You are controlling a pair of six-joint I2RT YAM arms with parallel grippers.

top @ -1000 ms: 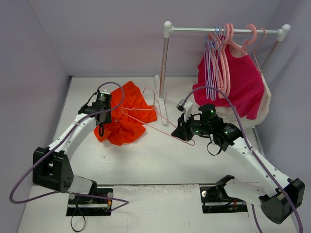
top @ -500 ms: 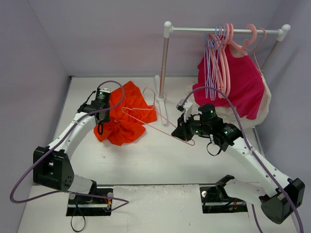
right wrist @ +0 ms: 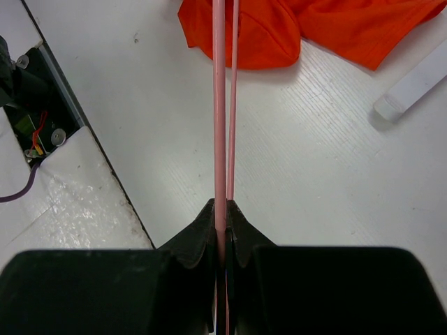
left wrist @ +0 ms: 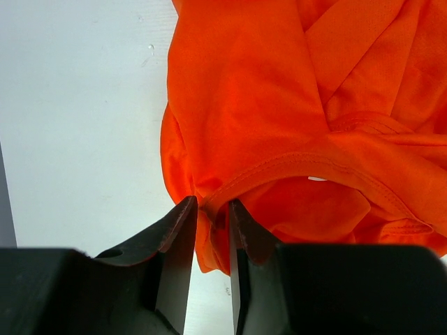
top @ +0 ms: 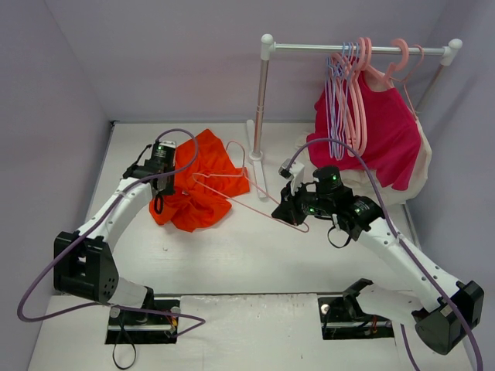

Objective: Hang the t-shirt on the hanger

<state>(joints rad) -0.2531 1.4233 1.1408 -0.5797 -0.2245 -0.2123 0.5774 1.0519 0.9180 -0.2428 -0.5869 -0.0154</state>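
Note:
The orange t-shirt [top: 209, 154] lies crumpled on the white table at the back left. In the left wrist view its neck hem and white label show on the t-shirt [left wrist: 258, 91]. My left gripper [top: 168, 188] [left wrist: 211, 209] sits at the shirt's left edge, jaws closing on a fold of cloth beside the neck hem. The pale pink hanger [top: 255, 207] [right wrist: 220, 105] is held up above the table, its far end over the shirt. My right gripper [top: 291, 214] [right wrist: 222, 209] is shut on its near corner.
A white clothes rack [top: 261, 100] stands at the back, its foot [right wrist: 415, 84] right of the shirt. Pink and lavender hangers [top: 348, 93] and a magenta shirt [top: 383, 135] hang on its rail. The table's near edge with mounting slots [right wrist: 42, 118] lies at the front.
My left jaws have narrowed onto the shirt's fold and the left wrist has shifted slightly backward. The right arm and hanger have stayed in place.

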